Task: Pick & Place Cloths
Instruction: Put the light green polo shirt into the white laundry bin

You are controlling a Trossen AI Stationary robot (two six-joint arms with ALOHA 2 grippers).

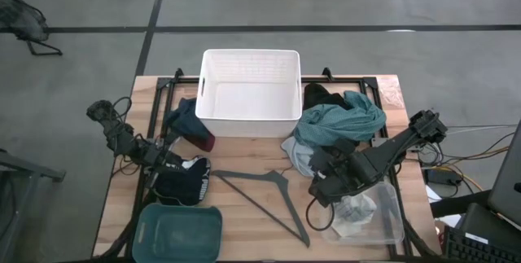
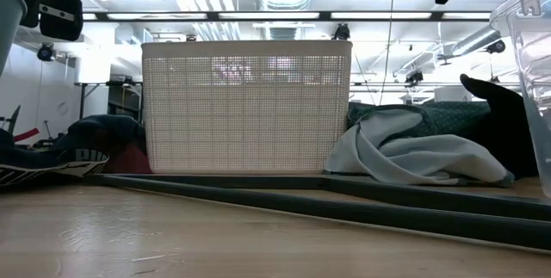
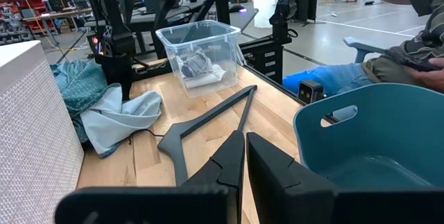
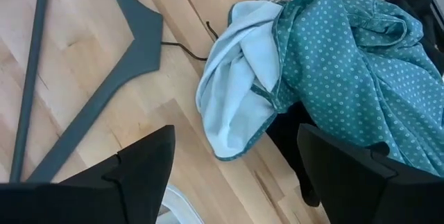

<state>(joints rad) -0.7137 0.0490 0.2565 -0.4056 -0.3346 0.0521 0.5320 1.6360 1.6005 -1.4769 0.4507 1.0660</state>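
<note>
Right gripper (image 4: pixel 232 165) hovers with fingers spread wide above the teal cloth (image 1: pixel 342 120), which lies crumpled on the tabletop (image 1: pixel 252 165) right of the white basket (image 1: pixel 250 92) — no clear long axis. Left gripper (image 3: pixel 244 156), fingers pressed together, sits beside the navy cloth (image 1: pixel 183 180). Grey hanger (image 1: pixel 264 194) lies between; industrial room beyond.

The garment (image 4: pixel 347 57) right of the white slatted basket (image 1: pixel 249 92) is teal with small pale dots and a pale-blue inside. Left of the basket lie a dark navy cloth with white print (image 1: pixel 186 180) and a maroon piece (image 1: pixel 206 142); the hanger (image 1: pixel 269 194) is grey, the near-left bin (image 1: pixel 179 232) teal.
</note>
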